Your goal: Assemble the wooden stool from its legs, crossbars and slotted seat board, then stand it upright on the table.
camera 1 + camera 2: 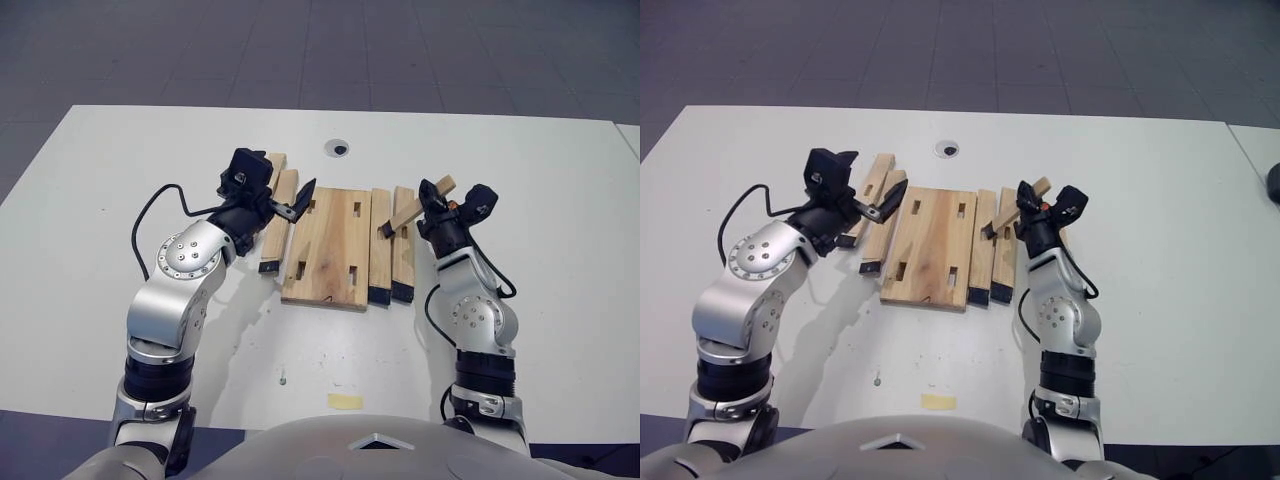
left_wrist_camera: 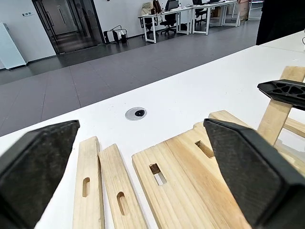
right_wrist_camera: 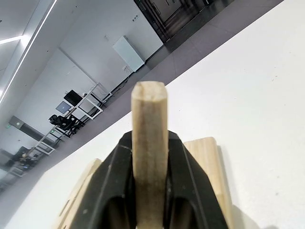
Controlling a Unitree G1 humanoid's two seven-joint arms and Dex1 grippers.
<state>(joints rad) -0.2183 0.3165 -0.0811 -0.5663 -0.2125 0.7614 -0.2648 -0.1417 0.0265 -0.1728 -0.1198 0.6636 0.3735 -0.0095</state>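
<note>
My right gripper pinches a tilted crossbar. I can see its dark lower end. My left gripper hangs with fingers spread wide over two legs, just beside the slotted seat board, which lies flat on the table.

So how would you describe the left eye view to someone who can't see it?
A robot's right end effector grips a slim wooden bar, tilted above a white table. A slotted seat board lies flat in the middle with wooden legs on either side, and the open left end effector hovers over those on the left.
</note>
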